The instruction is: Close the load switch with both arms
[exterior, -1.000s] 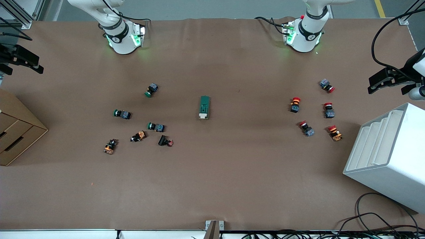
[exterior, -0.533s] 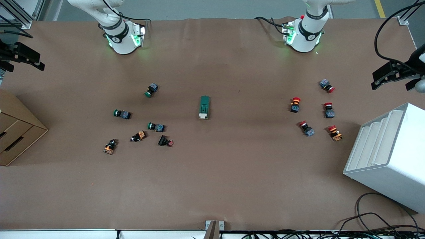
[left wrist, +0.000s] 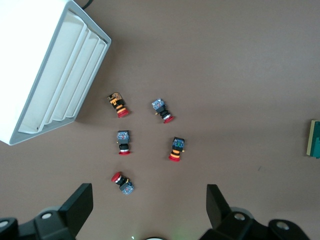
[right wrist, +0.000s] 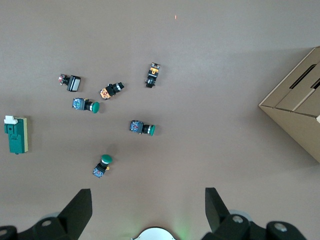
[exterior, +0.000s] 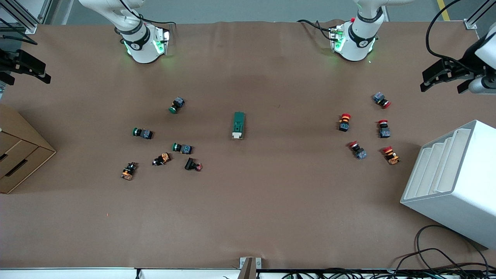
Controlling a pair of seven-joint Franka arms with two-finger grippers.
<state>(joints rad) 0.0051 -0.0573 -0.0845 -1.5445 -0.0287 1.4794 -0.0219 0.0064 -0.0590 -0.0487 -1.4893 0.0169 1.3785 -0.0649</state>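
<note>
The load switch (exterior: pixel 238 125), a dark green block with a cream-white handle end nearer the front camera, lies flat in the middle of the table. It also shows at the edge of the left wrist view (left wrist: pixel 315 138) and in the right wrist view (right wrist: pixel 16 134). My left gripper (exterior: pixel 440 90) hangs open and empty over the left arm's end of the table, above the red buttons (left wrist: pixel 149 190). My right gripper (exterior: pixel 31 82) hangs open and empty over the right arm's end of the table (right wrist: pixel 147 192). Both are well away from the switch.
Several green and orange push buttons (exterior: pixel 181 148) lie toward the right arm's end. Several red push buttons (exterior: pixel 344 122) lie toward the left arm's end. A white stepped rack (exterior: pixel 453 182) stands by the red ones. A cardboard box (exterior: pixel 19 155) stands at the right arm's end.
My left gripper has swung a little toward the arms' bases, first outward and then back toward the table's middle. My right gripper has barely shifted. The switch has not moved.
</note>
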